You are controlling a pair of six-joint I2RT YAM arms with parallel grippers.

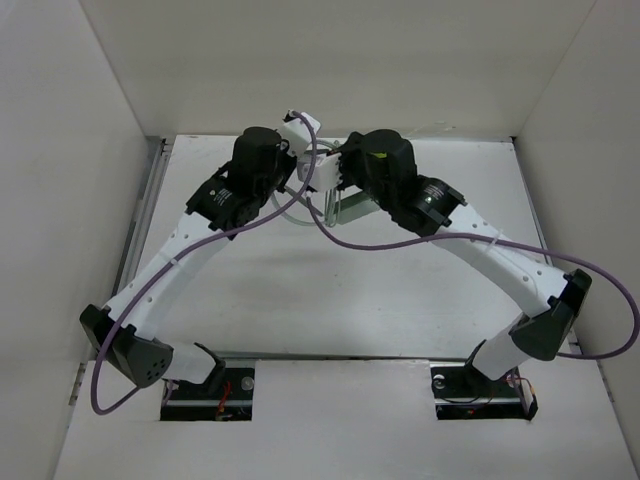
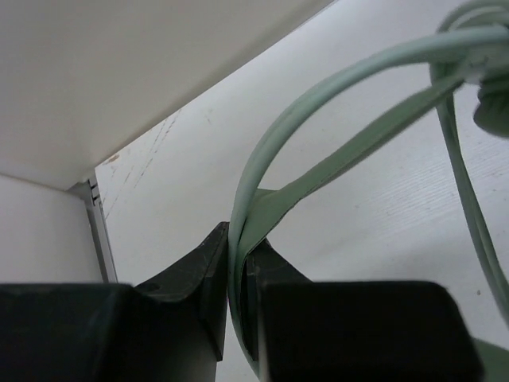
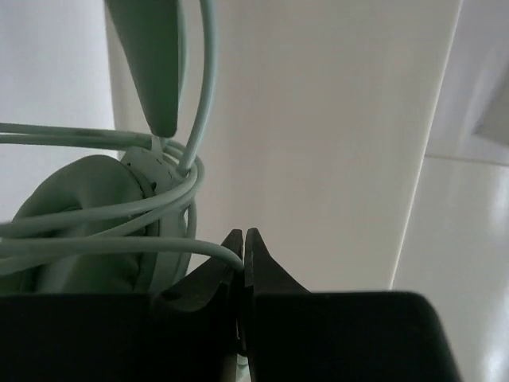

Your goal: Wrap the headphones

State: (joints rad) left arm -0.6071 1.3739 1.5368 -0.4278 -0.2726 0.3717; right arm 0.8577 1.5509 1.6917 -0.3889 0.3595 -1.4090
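Mint-green plastic barely shows in the top view. The headphones are in the upper middle of the frame, mostly hidden where the two black wrists meet over the white worktop. Purple cables loop across them. From here I cannot tell how either tool's jaws stand.

The left wrist view settles one side. The left tool, bottom centre, is clamped tight on the headband. A round tube and a flat strap both pass between the fingers and arch to the upper right.

The right wrist view shows what the others hide. The right tool, bottom centre, is pinched closed on the thin cable, which enters from the left. Several turns of it lie around the padded earcup at the left.
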